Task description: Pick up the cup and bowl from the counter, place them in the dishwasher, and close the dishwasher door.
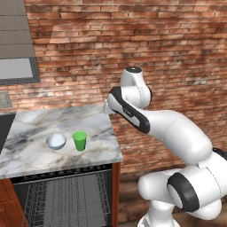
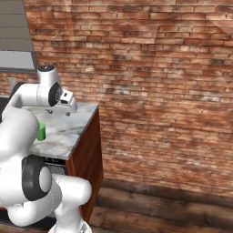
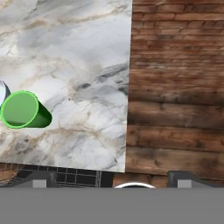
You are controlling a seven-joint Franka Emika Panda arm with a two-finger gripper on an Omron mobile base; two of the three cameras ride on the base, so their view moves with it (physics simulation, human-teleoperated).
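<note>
Dishwasher [image 1: 62,199] stands open below the counter [image 1: 31,153], its grey wire racks showing under the marble edge. On the counter, near its front edge, the cup [image 1: 80,141] stands upright – bright green, just beside the bowl [image 1: 56,141], which is on the side away from the counter's free end; I cannot tell if the two touch. The gripper [image 2: 68,108] hangs high near the counter's front corner at the free end, well away from the brick wall [image 1: 168,48]. How wide its jaws stand I cannot tell.

Green cup [image 1: 80,140], bluish-white bowl [image 1: 56,141], grey-veined marble counter [image 1: 40,119]
</note>
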